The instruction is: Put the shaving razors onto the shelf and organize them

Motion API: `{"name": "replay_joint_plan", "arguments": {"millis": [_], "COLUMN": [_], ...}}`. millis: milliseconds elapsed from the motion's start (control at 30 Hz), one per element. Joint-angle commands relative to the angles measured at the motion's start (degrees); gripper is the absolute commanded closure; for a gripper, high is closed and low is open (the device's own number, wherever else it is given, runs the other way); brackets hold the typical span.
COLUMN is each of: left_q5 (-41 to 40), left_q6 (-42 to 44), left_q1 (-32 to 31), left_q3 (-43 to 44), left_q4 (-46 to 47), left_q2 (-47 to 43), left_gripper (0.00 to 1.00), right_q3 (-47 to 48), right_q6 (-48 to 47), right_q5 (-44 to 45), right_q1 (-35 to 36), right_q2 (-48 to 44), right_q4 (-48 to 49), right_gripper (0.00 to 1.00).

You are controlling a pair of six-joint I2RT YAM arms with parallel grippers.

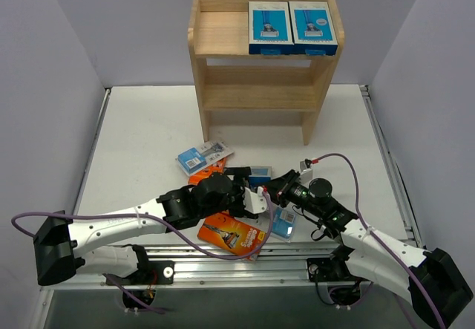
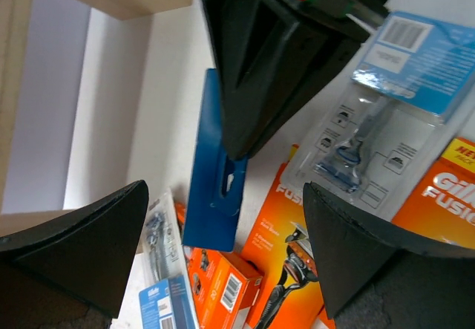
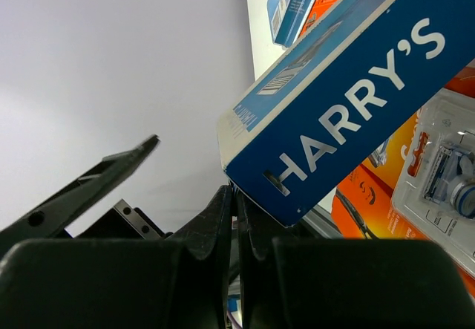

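Grip check: my right gripper [image 3: 236, 195] is pinched fully together on the hang-tab edge of a blue Harry's box [image 3: 334, 99], which is held tilted above the pile. My left gripper [image 2: 224, 195] gapes at its widest and holds nothing, with 1 finger on either side of that box, apart from it. Loose razor packs [image 1: 231, 234] lie on the table [image 1: 148, 136] beneath both grippers. At the far edge stands the shelf [image 1: 219, 36]. 2 blue-and-white boxes [image 1: 269, 28] sit side by side on the right of its top tier, with bare wood to their left.
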Motion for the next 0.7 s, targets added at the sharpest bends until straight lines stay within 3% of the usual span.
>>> {"name": "replay_joint_plan", "arguments": {"millis": [0,200,367,567,667], "left_q5": [7.53,9.30,6.76,2.18,-0.36], "left_q6": [-0.52,-1.66,-0.44,1.32,2.20], "left_q1": [-0.23,-0.23,-0.23,-0.23,-0.23], "left_q3": [3.96,5.37,5.02,5.63,5.72], "left_q4": [-2.64,-5.28,-3.27,-0.89,0.25], "left_q2": [0.75,2.33,5.31,7.60,8.31], "left_gripper": [0.06,0.06,0.00,0.00,0.06], "right_q3": [1.24,0.45,0.54,0.45,0.27], "right_q6": [-0.73,-0.47,-0.73,-1.52,-1.96], "right_q5": [-1.45,-1.54,-2.07,-3.12,-3.56], "right_q1": [-0.61,-1.14,-1.40,-1.49,-1.66], "right_q2": [-1.17,-2.49,-2.23,-2.05,-2.40], "right_q4": [4.88,4.53,4.97,5.06,4.80], "right_gripper": [1.00,1.00,1.00,1.00,1.00]}}
